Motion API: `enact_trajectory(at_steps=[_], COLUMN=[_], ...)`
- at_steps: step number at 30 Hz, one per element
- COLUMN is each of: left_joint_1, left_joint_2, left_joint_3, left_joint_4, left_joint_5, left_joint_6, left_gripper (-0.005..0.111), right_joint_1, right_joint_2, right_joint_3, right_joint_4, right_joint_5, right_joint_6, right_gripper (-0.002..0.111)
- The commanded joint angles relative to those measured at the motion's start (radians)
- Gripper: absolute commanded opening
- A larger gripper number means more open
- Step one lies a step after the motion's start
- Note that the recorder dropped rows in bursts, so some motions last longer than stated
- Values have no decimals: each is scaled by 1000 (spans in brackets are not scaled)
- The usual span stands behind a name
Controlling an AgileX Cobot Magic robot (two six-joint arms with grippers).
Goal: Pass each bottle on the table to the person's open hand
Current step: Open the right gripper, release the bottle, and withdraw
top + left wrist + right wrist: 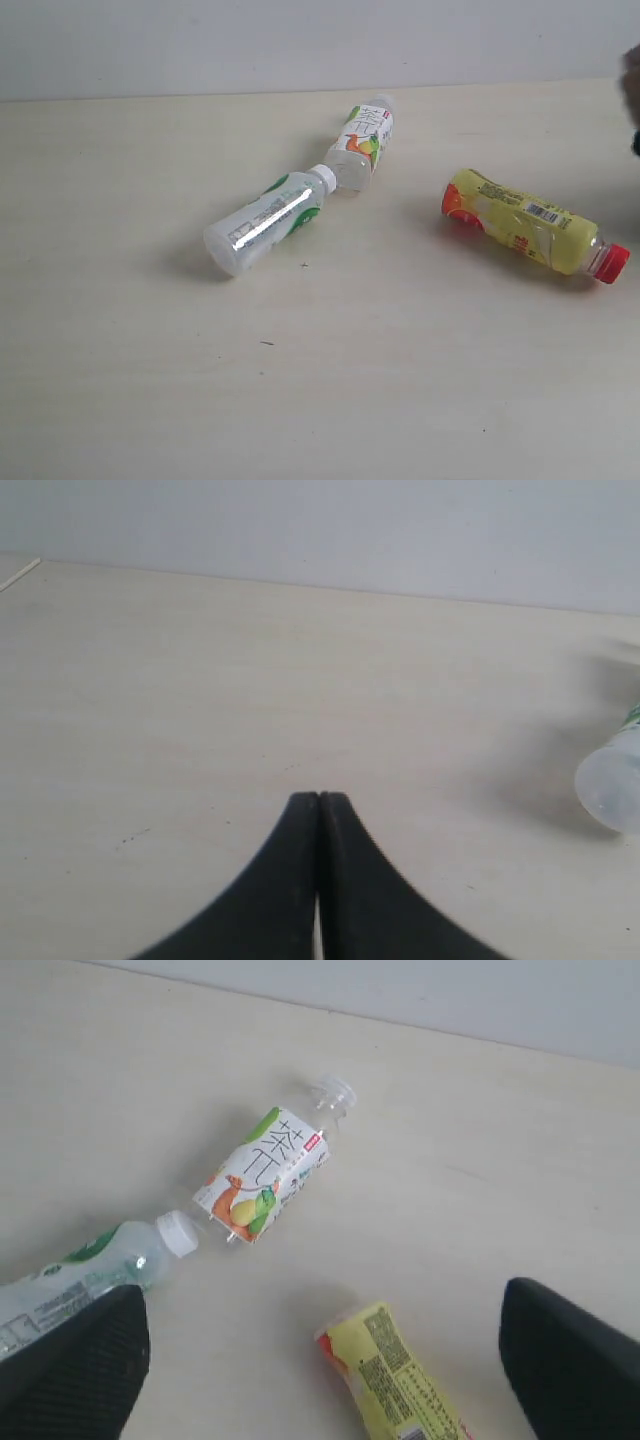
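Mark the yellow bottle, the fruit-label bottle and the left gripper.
yellow bottle (pixel 530 232), exterior view, on its yellow label at mid-body.
fruit-label bottle (pixel 368 136), exterior view, on the printed label.
left gripper (pixel 319 798), left wrist view, where the shut fingertips meet.

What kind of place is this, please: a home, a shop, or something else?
Probably a robot test bench, not a home: a pale table before a plain wall, a yellow bottle and two clear bottles lying on their sides, and black gripper fingers in view.
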Motion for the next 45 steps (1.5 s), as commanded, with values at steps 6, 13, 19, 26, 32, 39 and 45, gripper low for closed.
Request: enact_trajectory(at_steps=[6, 13, 19, 26, 32, 39, 45], left_joint_1=[-1, -1, -1, -1, -1, -1, -1], left_joint_2=[-6, -6, -6, -6, -6, -6, -6], left_joint_3=[3, 3, 3, 3, 3, 3, 3], left_joint_4=[2, 2, 2, 2, 2, 2, 2], left_joint_5=[-7, -7, -7, -7, -7, -7, -7], left_joint_6=[-1, -1, -1, -1, -1, -1, -1], left_gripper=[0, 0, 0, 0, 0, 0, 0], right_joint_1=[3, 3, 3, 3, 3, 3, 3], right_joint_2=[-257, -512, -779, -1046, -1206, -1287, -1291], right_joint_3=[257, 527, 870, 1287, 1532, 1684, 1712], right_joint_4=[3, 90, 304, 606, 669, 711, 710], right_joint_5=[-6, -176, -481, -753, -911, -1048, -1090], right_joint_6=[-44, -44, -164, -436, -561, -568, -568], right_gripper=[80, 52, 35, 12, 0, 0, 0])
